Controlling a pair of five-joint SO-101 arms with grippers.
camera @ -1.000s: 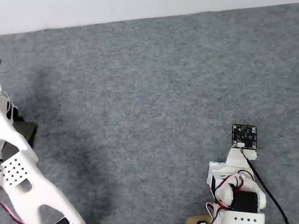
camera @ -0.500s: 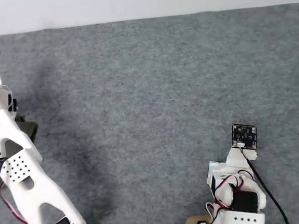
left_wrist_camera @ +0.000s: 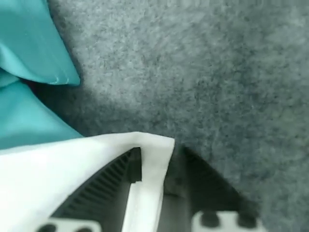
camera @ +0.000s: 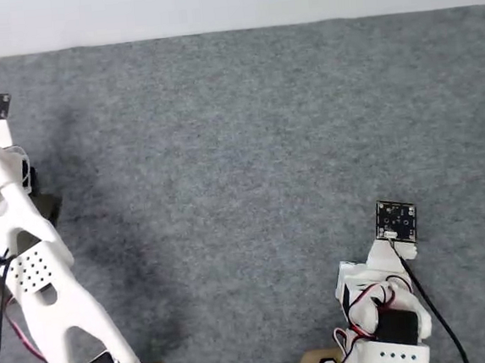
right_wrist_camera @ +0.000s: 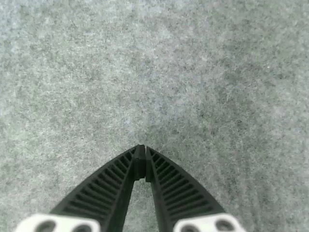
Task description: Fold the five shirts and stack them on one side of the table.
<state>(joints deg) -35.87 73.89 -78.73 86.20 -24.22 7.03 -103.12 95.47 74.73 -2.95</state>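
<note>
– What's on the table?
– One grey felt mat covers it, with a pale wall behind. There are two white arms, the left arm at the mat's left edge and the right arm in front.
– Any shirts?
– One smooth, creased teal shirt lies beside the left gripper. I can't tell that gripper's grip because a white cloth drapes over it. The right gripper is closed and empty.
</note>
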